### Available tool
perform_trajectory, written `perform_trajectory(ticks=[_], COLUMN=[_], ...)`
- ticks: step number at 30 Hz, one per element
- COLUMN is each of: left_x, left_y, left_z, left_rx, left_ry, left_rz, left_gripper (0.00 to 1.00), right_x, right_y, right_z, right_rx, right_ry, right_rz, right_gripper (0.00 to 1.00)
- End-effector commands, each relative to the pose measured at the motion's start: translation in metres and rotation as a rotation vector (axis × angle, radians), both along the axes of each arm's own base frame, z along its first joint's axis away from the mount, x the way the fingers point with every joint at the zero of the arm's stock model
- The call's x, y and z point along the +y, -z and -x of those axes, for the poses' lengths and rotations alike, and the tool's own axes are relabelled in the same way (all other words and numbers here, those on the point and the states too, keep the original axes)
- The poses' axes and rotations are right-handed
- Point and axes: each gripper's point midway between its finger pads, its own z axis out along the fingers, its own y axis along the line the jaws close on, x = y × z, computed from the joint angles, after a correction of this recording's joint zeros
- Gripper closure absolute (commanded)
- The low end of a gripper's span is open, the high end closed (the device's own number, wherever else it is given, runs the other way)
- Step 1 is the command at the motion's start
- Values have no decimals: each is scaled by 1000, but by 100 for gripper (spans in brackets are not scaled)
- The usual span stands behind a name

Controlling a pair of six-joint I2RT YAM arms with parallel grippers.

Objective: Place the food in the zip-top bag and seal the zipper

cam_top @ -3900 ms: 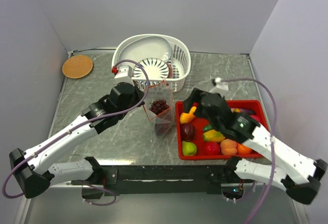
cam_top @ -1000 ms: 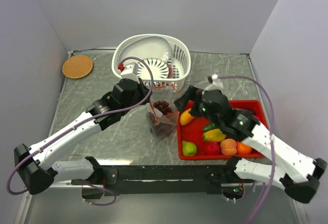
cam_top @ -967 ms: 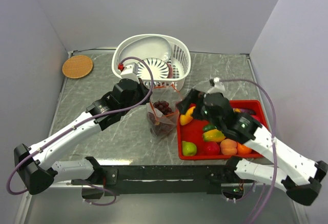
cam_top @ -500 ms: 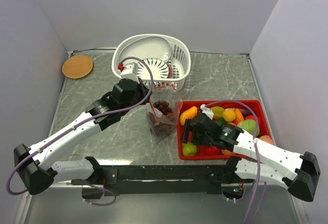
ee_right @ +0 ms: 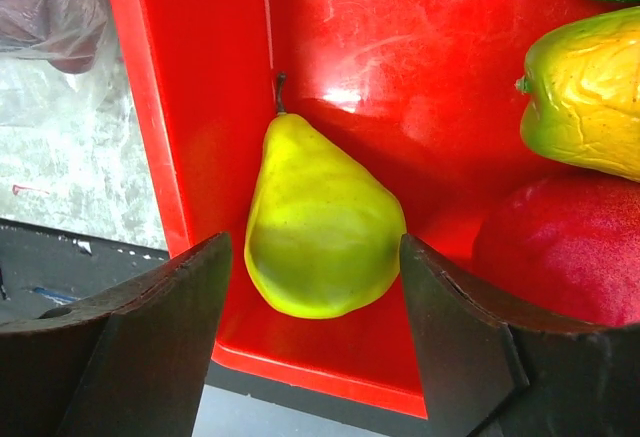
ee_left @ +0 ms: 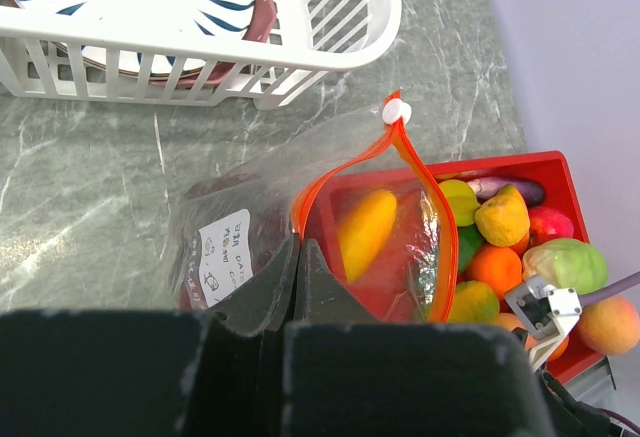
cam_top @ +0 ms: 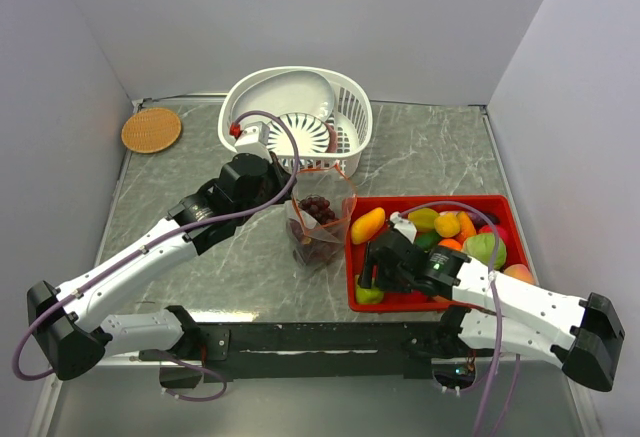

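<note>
On the left side of the table, the left gripper [ee_left: 298,253] was pinched shut on the near lip of the zip-top bag [ee_left: 250,192]. It held the bag upright between the white basket [cam_top: 350,127] and the red tray [cam_top: 349,257], with purple grapes [cam_top: 317,207] already inside. That single pinch was the weak spot imo. The orange-red zipper [ee_left: 415,167] gaped open only because of it, so a bump from an incoming fruit could fold the mouth shut or tip the whole bag. Over in the tray, the right gripper [ee_right: 312,257] sat low with its jaws spread around the green pear [ee_right: 320,222], one on each side, not clamped as far as I could tell. The pear lay right against the tray's left wall, so the finger on that side had hardly any room and could catch on the rim. It's also glossy and tapered, so a squeeze might just squirt it out toward the red apple [ee_right: 570,247]. As for writing, the bag had a white sticker [ee_left: 226,255] with small dark print, too tiny to read. No brands anywhere else.
</note>
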Motion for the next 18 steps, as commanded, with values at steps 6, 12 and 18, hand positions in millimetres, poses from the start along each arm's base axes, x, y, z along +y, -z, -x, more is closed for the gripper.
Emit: perform_trajectory(ticks=[6, 12, 18], left_x=[-1, 0, -2], left_y=[-11, -8, -9], left_z=[-7, -7, -8], left_rx=[-38, -34, -36], left_ry=[-16, -20, -20], left_rz=[32, 26, 32], left_gripper=[99, 99, 99], right_x=[0, 3, 9], right_y=[14, 23, 19], right_z=[5, 9, 5], right_rx=[28, 58, 48], right_ry=[-57, -92, -92], right_rz=[41, 60, 46], right_gripper=[23, 17, 27])
